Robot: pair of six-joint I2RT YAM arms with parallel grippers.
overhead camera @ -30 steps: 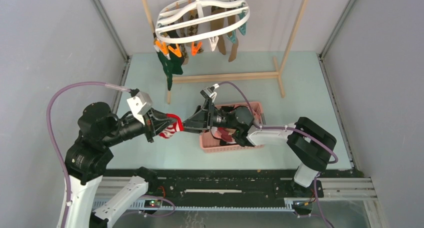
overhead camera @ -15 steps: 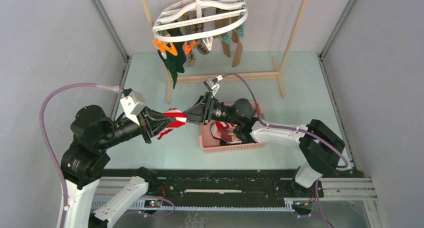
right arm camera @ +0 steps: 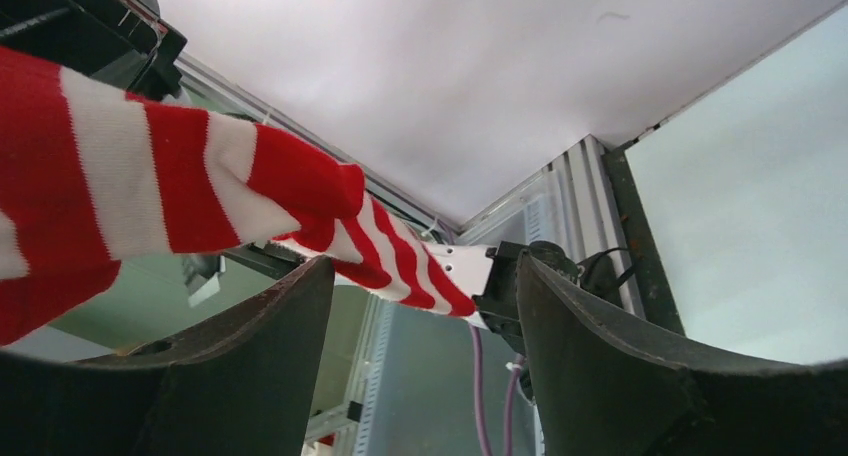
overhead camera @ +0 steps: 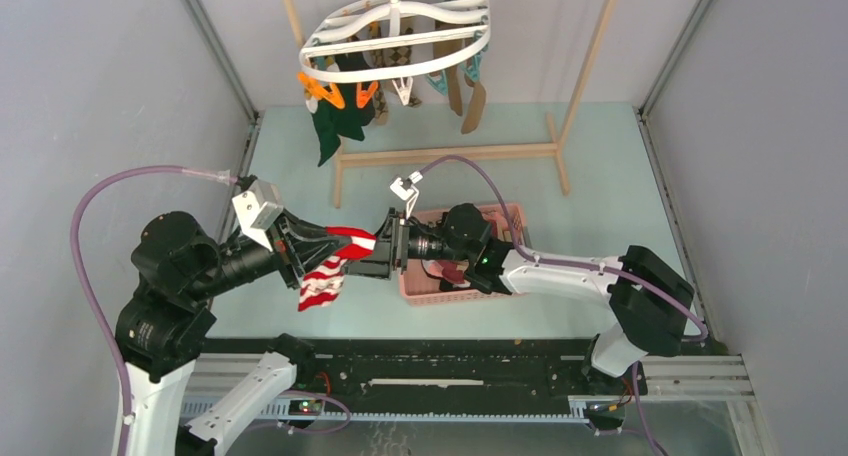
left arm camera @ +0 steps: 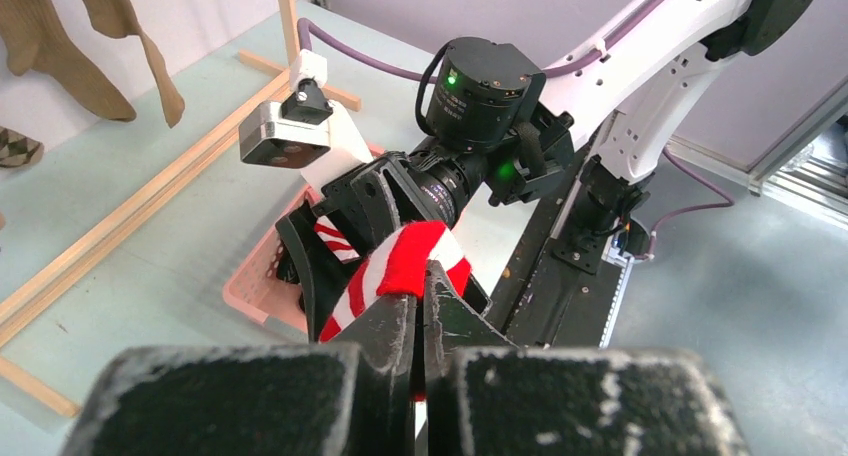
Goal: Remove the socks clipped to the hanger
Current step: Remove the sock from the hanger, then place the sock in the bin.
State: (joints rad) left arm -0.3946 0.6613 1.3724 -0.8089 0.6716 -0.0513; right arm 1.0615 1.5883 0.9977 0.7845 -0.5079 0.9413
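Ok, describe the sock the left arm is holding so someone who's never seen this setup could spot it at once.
Just left of the pink basket on the pale green table, the sock hangs from the shut left gripper. It is red-and-white striped, unlike the dark green, tan and argyle socks on the white hanger behind.

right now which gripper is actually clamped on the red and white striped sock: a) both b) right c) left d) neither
c: the left gripper is pinched shut on the striped sock, while the right gripper has its jaws standing apart with the sock only passing between them.
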